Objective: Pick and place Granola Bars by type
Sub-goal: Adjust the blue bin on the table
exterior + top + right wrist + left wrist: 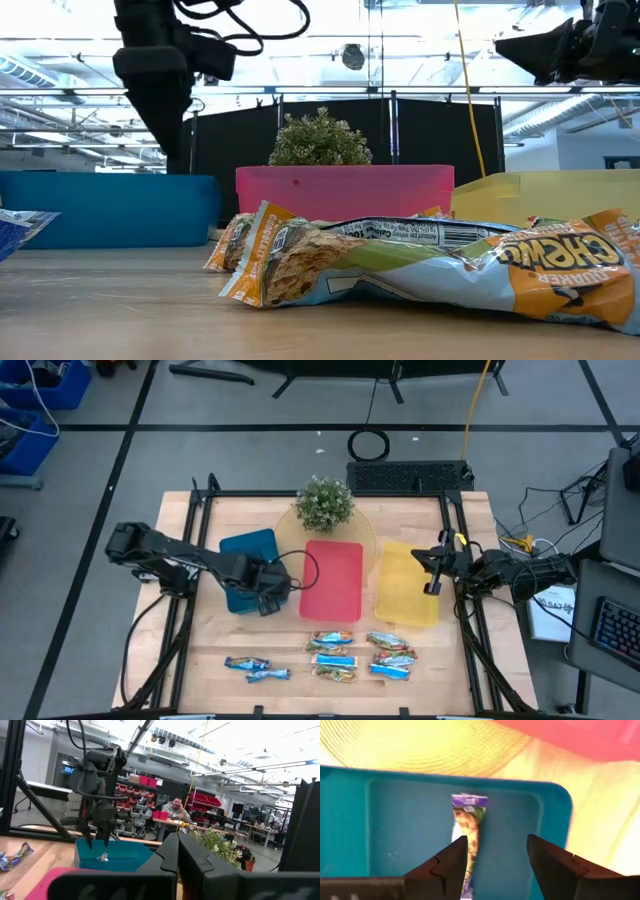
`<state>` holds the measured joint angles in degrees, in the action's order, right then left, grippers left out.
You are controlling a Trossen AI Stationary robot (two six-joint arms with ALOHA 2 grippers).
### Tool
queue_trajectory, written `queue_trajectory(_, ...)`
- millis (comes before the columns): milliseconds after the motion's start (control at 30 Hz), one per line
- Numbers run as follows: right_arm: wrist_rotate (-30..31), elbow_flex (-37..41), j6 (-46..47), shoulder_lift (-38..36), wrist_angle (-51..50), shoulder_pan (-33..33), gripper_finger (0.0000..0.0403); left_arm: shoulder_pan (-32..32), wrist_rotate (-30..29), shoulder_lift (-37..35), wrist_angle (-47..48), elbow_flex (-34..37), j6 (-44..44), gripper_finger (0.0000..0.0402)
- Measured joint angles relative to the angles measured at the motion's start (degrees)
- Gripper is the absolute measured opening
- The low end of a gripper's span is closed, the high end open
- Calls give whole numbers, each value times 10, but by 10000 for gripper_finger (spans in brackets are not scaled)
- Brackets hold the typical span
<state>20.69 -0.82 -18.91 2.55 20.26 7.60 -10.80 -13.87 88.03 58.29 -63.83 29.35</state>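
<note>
One granola bar (467,822), in a blue-white wrapper with green, lies flat on the floor of the blue tray (395,820). My left gripper (497,847) hangs over that tray (245,545), pointing steeply down and open. Its fingers stand above the bar's near end and touch nothing. The right wrist view shows the same gripper (97,837) clear above the bar (102,856). Several more granola bars (360,655) lie on the table near its front edge, and two (255,668) lie to their left. My right gripper (432,570) waits shut at the table's right side.
A red tray (332,580) and a yellow tray (408,585) lie side by side to the right of the blue one. A potted plant (325,503) stands on a round woven mat (420,750) behind them. A black frame runs along the table's sides.
</note>
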Motion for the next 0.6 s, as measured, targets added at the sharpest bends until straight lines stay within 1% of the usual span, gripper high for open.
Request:
queue_trajectory(167, 0, 0, -2, 0, -2, 0, 0, -35, 20, 4, -2, 8, 19, 207)
queue_trajectory(367, 0, 0, -4, 0, -2, 0, 0, -72, 19, 4, -3, 12, 8, 235)
queue_trajectory(600, 0, 0, -3, 0, -2, 0, 0, -77, 30, 3, -6, 12, 15, 265)
